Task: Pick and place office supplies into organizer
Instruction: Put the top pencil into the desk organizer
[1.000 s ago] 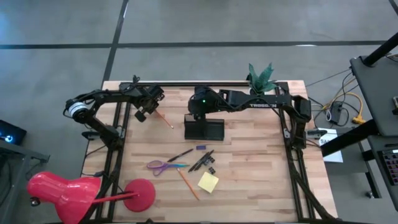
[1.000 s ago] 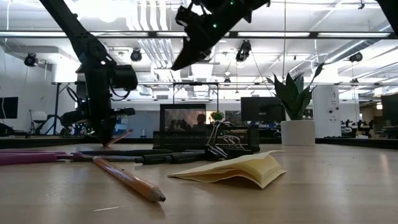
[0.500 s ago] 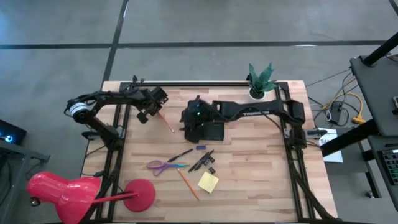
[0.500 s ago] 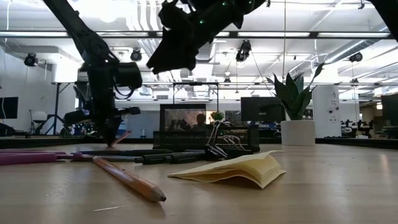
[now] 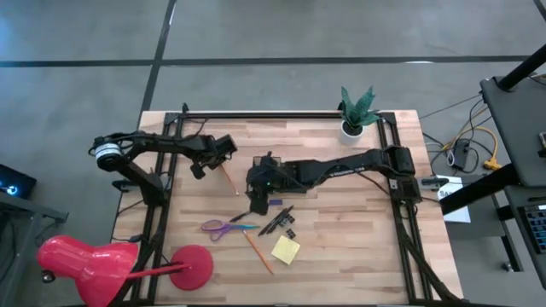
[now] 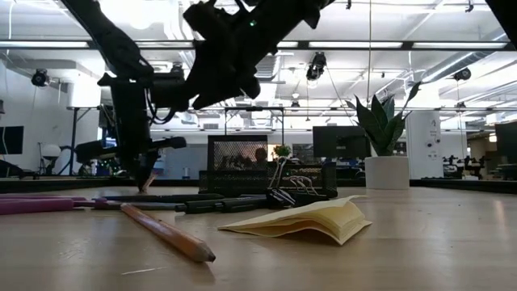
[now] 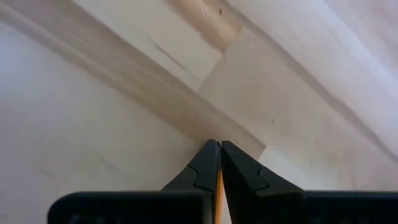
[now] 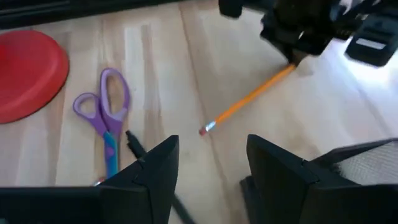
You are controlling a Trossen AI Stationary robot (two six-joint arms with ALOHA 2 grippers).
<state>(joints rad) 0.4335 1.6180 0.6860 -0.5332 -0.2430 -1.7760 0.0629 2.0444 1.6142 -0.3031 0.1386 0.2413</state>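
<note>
My left gripper is at the far left of the table, shut on an orange pencil. My right gripper hangs open above the table's middle, over bare wood beside the purple-handled scissors, with nothing between its fingers. The dark wire-mesh organizer stands on the table behind it, mostly hidden under the right arm in the high view. Black pens, a black clip, a yellow sticky-note pad and a second pencil lie nearer the front edge. My left gripper pinches the pencil between its two fingers at the end opposite the eraser; an orange sliver shows between the fingers. The fingers come steeply from above. The pencil slants up from their tips, eraser end highest.
A red desk lamp with its round base sits at the near left corner. A potted plant stands at the far right. Black frame rails run along the table's left and right sides. Bare wood lies between the pencil and the scissors.
My left gripper has carried the pencil toward the table's near edge, staying shut on it. My right gripper has swung away from above the organizer toward the near edge and a little left, sinking and rolling as it went.
</note>
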